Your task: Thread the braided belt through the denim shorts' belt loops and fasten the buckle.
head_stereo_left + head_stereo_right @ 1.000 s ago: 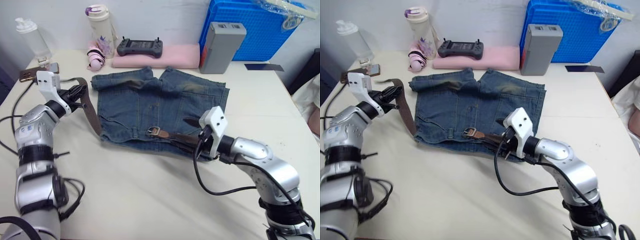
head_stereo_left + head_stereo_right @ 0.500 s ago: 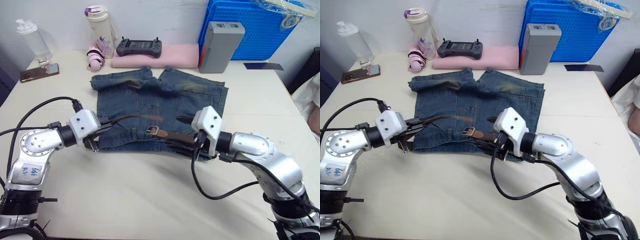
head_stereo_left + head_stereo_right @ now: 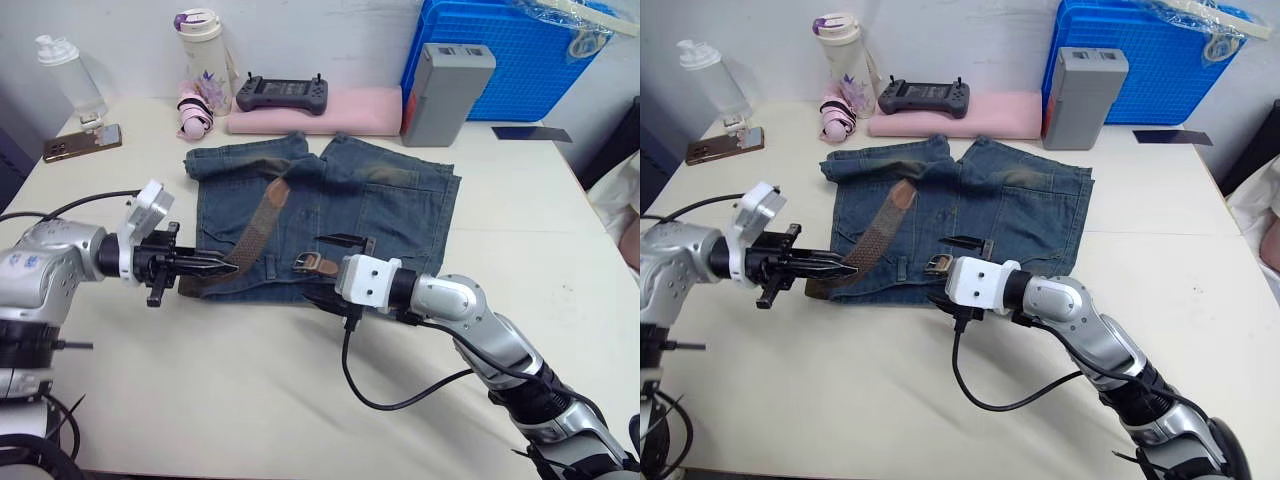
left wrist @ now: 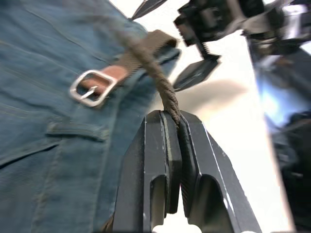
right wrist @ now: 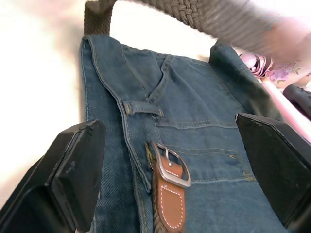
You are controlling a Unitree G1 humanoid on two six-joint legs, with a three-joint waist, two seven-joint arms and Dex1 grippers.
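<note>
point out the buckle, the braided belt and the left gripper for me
buckle (image 5: 171, 166), right wrist view, on the silver frame.
braided belt (image 3: 258, 221), left eye view, on the woven strap lying over the shorts.
left gripper (image 4: 178, 127), left wrist view, between its fingertips, shut on the belt.

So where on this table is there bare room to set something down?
Bare tabletop runs along the near edge in front of the shorts, between the two arms. Another free patch lies right of the shorts, below the blue crate. The back edge is crowded: bottles, controller, pink cloth, grey box.
</note>
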